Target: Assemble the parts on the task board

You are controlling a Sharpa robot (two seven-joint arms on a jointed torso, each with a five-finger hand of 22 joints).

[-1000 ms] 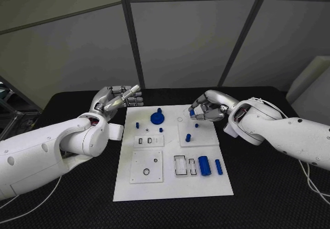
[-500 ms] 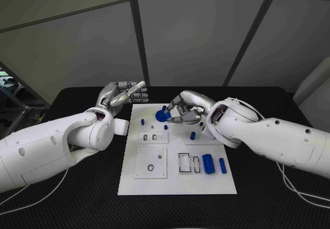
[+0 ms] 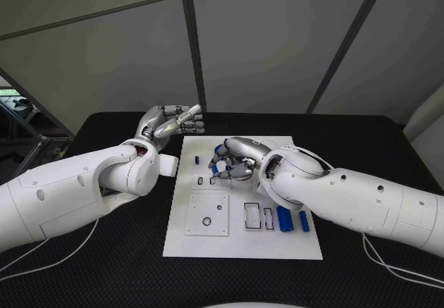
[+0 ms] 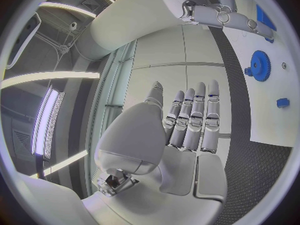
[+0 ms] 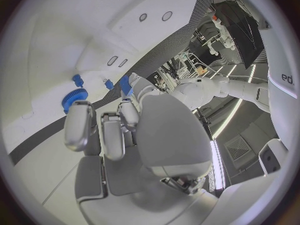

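Hovering off the task board's (image 3: 242, 244) left far corner, left hand (image 3: 169, 122) stays clear of the work: fingers side by side, held nearly straight, holding nothing. Board lies mid-table; blue gear (image 4: 260, 65) stands at its far end. Right hand (image 3: 233, 160) reaches across the board's middle, pinching a small blue part (image 5: 125, 84) at its fingertips, probably carrying it toward a socket. Loose blue cylinders (image 3: 285, 218) wait near the right edge.
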